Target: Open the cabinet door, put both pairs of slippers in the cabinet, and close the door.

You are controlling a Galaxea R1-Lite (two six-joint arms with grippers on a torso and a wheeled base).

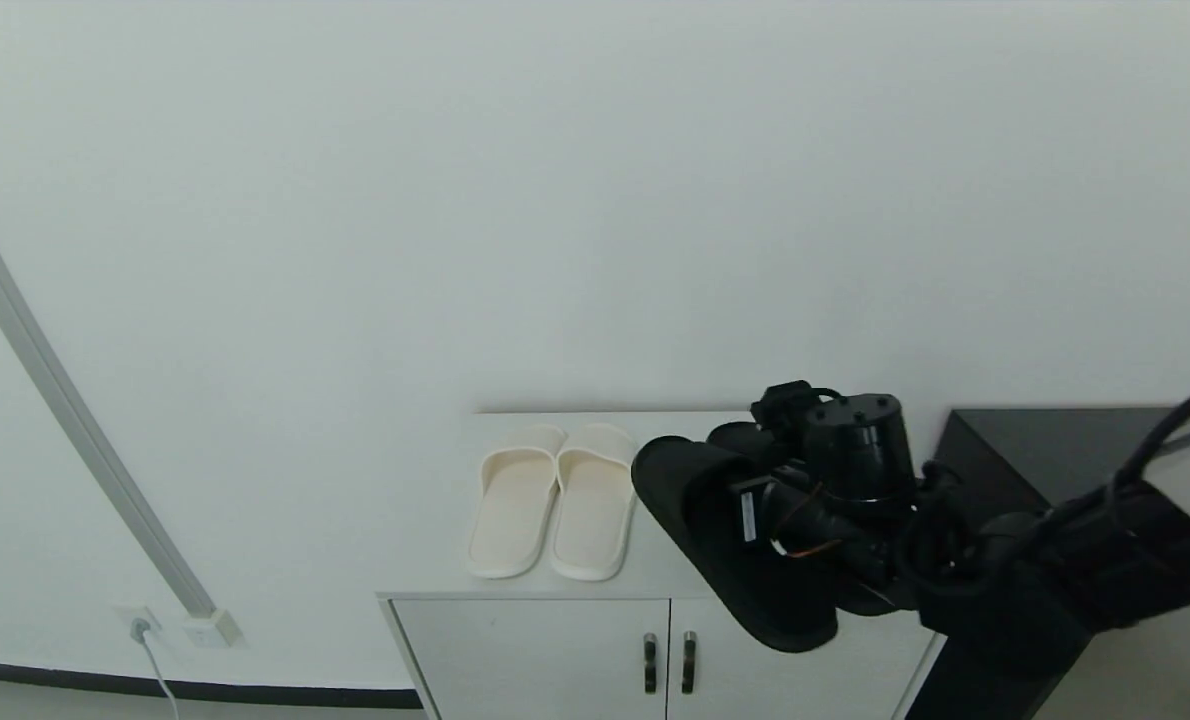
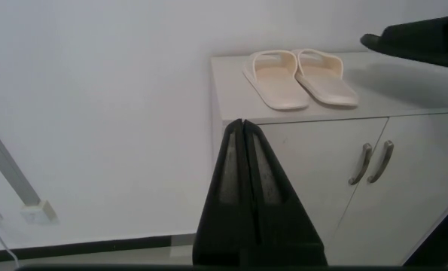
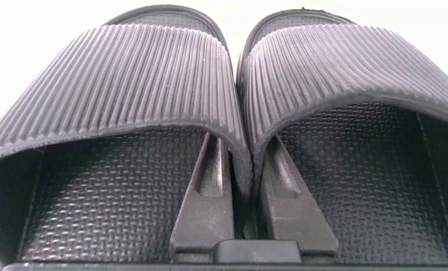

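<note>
Black slippers (image 3: 156,83) sit clamped in the right gripper (image 3: 246,188): one finger goes inside each slipper and the two inner walls are pinched together. The pair hangs tilted above the rt part of the cabinet (image 1: 425,585) top. White slippers (image 1: 553,500) lie side by side on the top, just beside. Both doors (image 1: 535,650) are closed. Left gripper (image 2: 243,132), fingers pressed together w/ nothing between, is in front of the cabinet, twd its left side.

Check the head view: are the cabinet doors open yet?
No, both doors sit shut and flush, their handles side by side at the seam.
</note>
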